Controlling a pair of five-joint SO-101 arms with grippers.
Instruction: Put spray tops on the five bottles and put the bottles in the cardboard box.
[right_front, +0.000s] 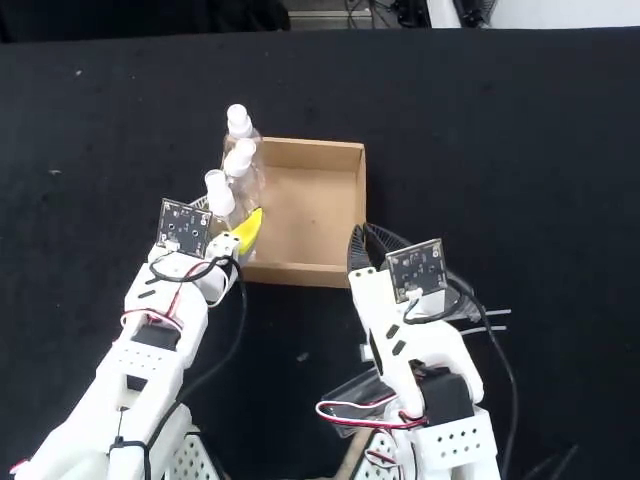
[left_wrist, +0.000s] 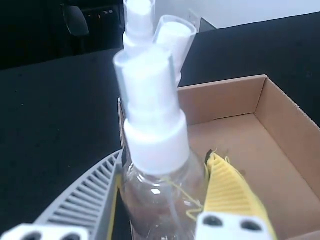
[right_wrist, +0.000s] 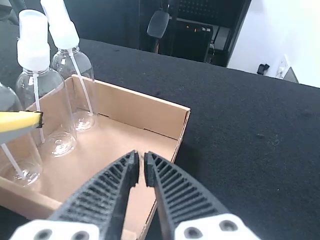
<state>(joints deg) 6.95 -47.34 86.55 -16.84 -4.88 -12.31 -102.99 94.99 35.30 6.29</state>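
Left end effector (right_front: 238, 228) clamped on capped bottle (left_wrist: 155, 150), upright inside box (right_front: 315, 215) at the wall on the left arm's side. Second bottle (right_front: 240, 157) and third bottle (right_front: 238, 120) lined up beyond it, same wall. Right end effector (right_wrist: 141, 162) closed, empty, over box's near edge. Black table (right_front: 500, 130).

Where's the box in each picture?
High view: box in the middle.
Left wrist view: box behind the gripped bottle.
Right wrist view: box beyond the black end effector.
Shared landmark: the yellow finger beside a bottle.
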